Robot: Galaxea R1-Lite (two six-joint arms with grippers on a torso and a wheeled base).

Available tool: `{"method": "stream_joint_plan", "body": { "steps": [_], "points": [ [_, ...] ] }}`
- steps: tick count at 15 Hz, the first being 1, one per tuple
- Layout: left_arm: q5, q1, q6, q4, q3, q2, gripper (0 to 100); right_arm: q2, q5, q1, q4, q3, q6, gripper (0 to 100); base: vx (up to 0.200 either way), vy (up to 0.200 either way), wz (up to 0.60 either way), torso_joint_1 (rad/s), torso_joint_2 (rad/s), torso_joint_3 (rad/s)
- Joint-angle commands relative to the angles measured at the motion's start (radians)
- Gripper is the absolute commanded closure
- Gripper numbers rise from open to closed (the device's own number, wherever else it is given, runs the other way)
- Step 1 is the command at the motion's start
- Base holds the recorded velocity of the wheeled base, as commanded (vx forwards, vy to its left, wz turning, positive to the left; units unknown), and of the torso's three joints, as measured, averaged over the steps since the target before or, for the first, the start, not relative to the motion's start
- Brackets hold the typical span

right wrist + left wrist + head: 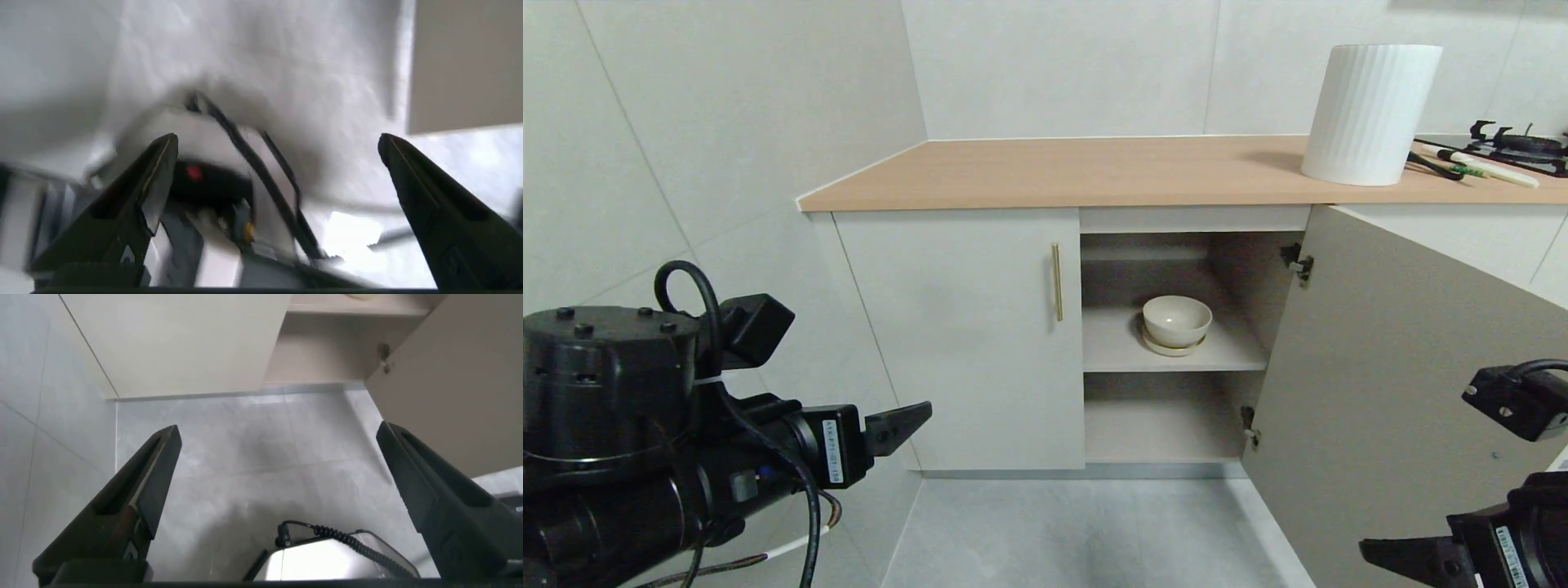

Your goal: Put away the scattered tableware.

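Left gripper (278,431) sits low at the near left, jaws spread wide with nothing between them, only floor beneath. The right gripper (278,140) is just as wide and just as empty, low at the near right beside the swung-out cupboard door (1405,392).

The tableware stands inside the cupboard: 1 pale bowl (1176,320) sits upright on a small plate (1170,349) on the upper shelf (1225,353), set back from the shelf's front edge. The lower shelf (1160,425) holds nothing. The left door (964,335) is shut, its brass handle (1057,282) next to the opening.

With the bowl shelved and both grippers free, the step in hand looks like shutting the open door, and the right arm is the better placed for it. A good close would:
1. get the gripper round to the door's outer face, which is turned away from the head view;
2. press near the free edge, far from the 2 hinges (1296,263), for the easiest swing;
3. push slowly so the bowl is not jarred.

Up on the table (1094,171), a few slim utensils (1474,167) lie beyond a ribbed white container (1372,114). If they count as tableware, the door may be better left open until they are fetched.
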Motion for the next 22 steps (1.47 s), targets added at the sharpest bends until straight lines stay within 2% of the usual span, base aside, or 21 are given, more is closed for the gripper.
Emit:
{"method": "stream_joint_plan", "body": {
  "steps": [1, 6, 10, 13, 15, 17, 18, 20, 22],
  "points": [
    [0.0, -0.001, 0.0, -0.001, 0.0, 0.003, 0, -0.005, -0.009, -0.006, 0.017, -0.015, 0.0, 0, 0.0, -0.2, 0.0, 0.012, 0.0, 0.002],
    [-0.002, -0.001, 0.0, -0.001, 0.0, 0.003, 0, 0.005, -0.055, -0.095, 0.07, -0.02, -0.069, 0, 0.0, -0.2, 0.0, 0.004, 0.0, 0.001],
    [-0.003, -0.001, 0.0, -0.001, 0.002, 0.003, 0, -0.025, -0.095, -0.181, 0.261, -0.078, -0.154, 0, 0.0, -0.05, 0.0, -0.002, 0.0, 0.001],
    [-0.005, -0.001, -0.002, -0.001, 0.002, 0.003, 0, -0.05, -0.202, -0.346, 0.26, -0.086, -0.25, 0, 0.0, 0.0, 0.0, 0.0, 0.0, 0.0],
    [-0.005, -0.001, -0.002, -0.001, 0.002, 0.003, 0, -0.053, -0.207, -0.477, 0.257, -0.113, -0.304, 0, 0.0, 0.0, 0.0, 0.0, 0.0, 0.0],
    [-0.005, -0.001, -0.002, -0.001, 0.003, 0.003, 0, -0.047, -0.207, -0.575, 0.226, -0.125, -0.336, 0, 0.0, 0.0, 0.0, 0.0, 0.0, 0.0],
    [-0.006, -0.001, -0.002, -0.001, 0.005, 0.003, 0, -0.018, -0.204, -0.659, 0.14, -0.116, -0.364, 0, 0.0, 0.0, 0.0, 0.0, 0.0, 0.0],
    [-0.006, -0.001, -0.002, -0.002, 0.005, 0.005, 0, 0.048, -0.198, -0.715, 0.008, -0.089, -0.361, 0, 0.0, 0.0, 0.0, 0.0, 0.0, 0.0],
    [-0.005, -0.001, -0.002, -0.005, 0.003, 0.011, 0, 0.122, -0.193, -0.732, -0.116, -0.061, -0.351, 0, 0.0, 0.0, 0.0, 0.0, 0.0, 0.0]
  ]
}}
